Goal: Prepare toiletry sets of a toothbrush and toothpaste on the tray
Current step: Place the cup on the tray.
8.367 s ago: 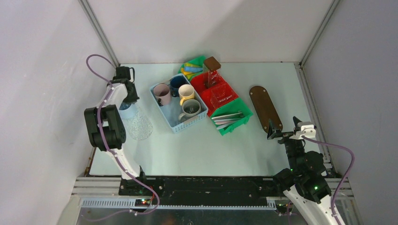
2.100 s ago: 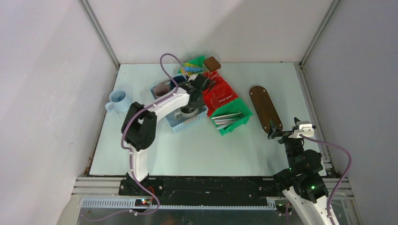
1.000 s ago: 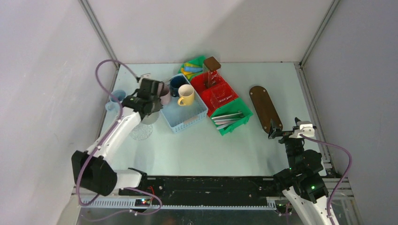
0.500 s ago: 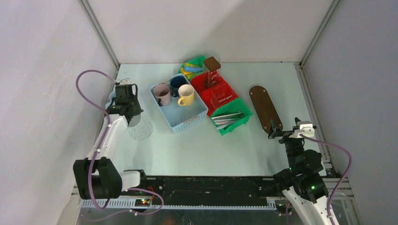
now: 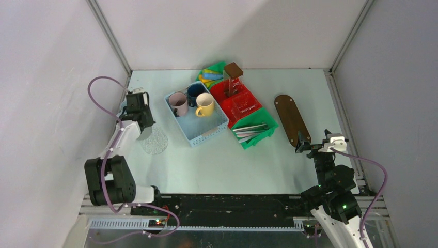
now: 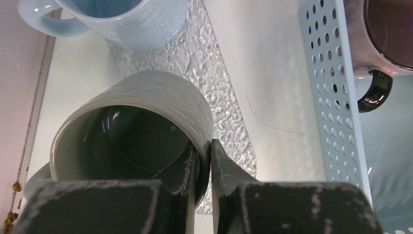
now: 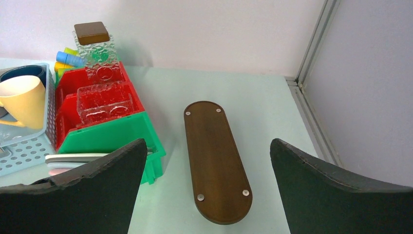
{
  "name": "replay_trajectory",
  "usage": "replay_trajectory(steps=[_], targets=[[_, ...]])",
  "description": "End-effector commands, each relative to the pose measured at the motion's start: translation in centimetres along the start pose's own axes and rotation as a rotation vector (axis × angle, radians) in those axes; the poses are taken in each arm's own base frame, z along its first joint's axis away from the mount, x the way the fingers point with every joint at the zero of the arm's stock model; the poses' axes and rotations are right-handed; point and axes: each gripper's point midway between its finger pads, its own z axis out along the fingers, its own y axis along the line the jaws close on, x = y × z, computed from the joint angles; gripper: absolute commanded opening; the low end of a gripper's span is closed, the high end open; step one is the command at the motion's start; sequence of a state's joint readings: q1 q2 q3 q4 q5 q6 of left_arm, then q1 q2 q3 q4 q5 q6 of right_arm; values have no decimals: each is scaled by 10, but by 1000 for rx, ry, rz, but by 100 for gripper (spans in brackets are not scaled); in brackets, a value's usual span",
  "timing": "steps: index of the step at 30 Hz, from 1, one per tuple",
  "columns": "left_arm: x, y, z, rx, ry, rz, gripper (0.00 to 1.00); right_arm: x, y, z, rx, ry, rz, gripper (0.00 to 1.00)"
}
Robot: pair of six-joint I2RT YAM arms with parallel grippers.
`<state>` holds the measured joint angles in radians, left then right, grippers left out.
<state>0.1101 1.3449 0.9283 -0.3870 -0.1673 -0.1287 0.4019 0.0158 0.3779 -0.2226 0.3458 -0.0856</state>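
Across pale counter (image 5: 217, 155), find tray (image 5: 292, 119) bare, far right, near gaping right end effector (image 7: 207, 144). Note left end effector (image 6: 203, 151) clamped on wall of grey mug (image 6: 146, 97), far left; reckon every set left to build.

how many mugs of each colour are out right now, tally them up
pink ceramic mug: 1
dark blue ceramic mug: 1
cream yellow ceramic mug: 1
pale blue ribbed ceramic mug: 1
grey ribbed ceramic mug: 1
total: 5
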Motion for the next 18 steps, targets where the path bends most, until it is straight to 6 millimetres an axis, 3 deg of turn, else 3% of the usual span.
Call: replay_trajectory(steps=[1,14,18], targets=[[-42,1,1,-2,-127,14,1,-39,-14,-18,36,-142,56,100],[-32,3,35,-17,-55,-3,3,-36,-16,-17,48,-137,47,100],[-35,14,39,-41,-46,-36,5,-35,-16,-17,49,-136,47,100]])
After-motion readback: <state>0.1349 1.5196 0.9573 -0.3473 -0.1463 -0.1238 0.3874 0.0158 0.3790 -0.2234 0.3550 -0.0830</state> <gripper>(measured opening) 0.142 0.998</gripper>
